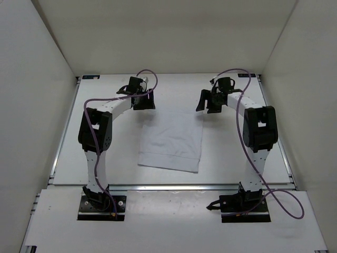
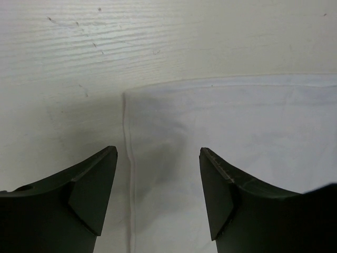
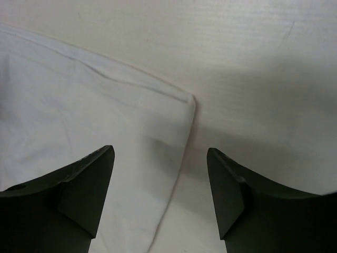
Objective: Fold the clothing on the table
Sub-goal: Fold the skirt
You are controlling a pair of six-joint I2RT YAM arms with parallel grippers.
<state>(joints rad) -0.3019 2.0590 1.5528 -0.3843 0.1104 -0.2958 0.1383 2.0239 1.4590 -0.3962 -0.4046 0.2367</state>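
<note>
Left tool [image 2: 158,153], right tool [image 3: 160,150] gape over clothing [image 1: 172,139], white table [image 1: 105,158]

Both arms are reaching far forward from their bases, upper links rising upright and forearms angling inward, while the left gripper [image 1: 143,101] and right gripper [image 1: 206,104] are pointing downward, well apart, each with jaws standing wide open.

The right jaws stand wide apart over a corner of the clothing [image 3: 79,121]; its hemmed edge runs between them; bare tabletop [image 3: 253,68] beyond.
</note>
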